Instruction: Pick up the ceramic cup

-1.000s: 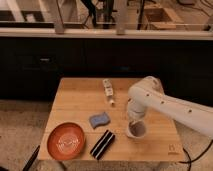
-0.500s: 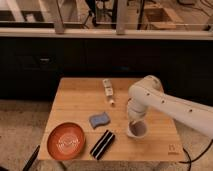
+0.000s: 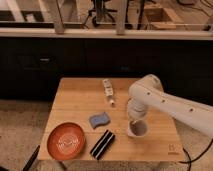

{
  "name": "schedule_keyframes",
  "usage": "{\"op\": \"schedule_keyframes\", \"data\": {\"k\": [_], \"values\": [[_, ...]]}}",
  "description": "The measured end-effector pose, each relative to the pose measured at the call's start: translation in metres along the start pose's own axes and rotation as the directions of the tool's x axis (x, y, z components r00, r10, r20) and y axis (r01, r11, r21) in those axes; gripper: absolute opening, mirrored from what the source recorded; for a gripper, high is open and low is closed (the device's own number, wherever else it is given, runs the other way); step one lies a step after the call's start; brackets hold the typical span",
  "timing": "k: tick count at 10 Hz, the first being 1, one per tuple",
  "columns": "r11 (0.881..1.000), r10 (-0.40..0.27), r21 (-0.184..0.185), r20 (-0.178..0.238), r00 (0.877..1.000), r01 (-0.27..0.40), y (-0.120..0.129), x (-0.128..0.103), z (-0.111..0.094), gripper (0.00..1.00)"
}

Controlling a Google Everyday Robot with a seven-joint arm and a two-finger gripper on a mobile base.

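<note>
This looks like an office or a robot lab. A small wooden table (image 3: pixel 80 105) stands on a speckled floor (image 3: pixel 22 125) in front of long dark cabinets (image 3: pixel 50 62). Behind them are office chair wheels (image 3: pixel 102 15) and a cardboard box (image 3: pixel 159 14). The white robot arm's gripper (image 3: pixel 134 122) is down at the ceramic cup (image 3: pixel 137 129).

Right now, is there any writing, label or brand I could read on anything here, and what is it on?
None can be read.
Small dark mark on the wooden table corner: too blurred to read.
Small white bottle: label too small to read.
Ceramic cup, under the gripper: no writing visible.
Orange bowl: only a pale pattern.
</note>
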Motion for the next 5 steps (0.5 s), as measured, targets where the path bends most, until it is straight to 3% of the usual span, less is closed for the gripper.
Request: {"op": "schedule_keyframes", "data": {"k": [5], "values": [[1.0, -0.015, -0.004, -0.004, 1.0, 0.015, -0.001, 0.0004, -0.0029, 0.0]]}}
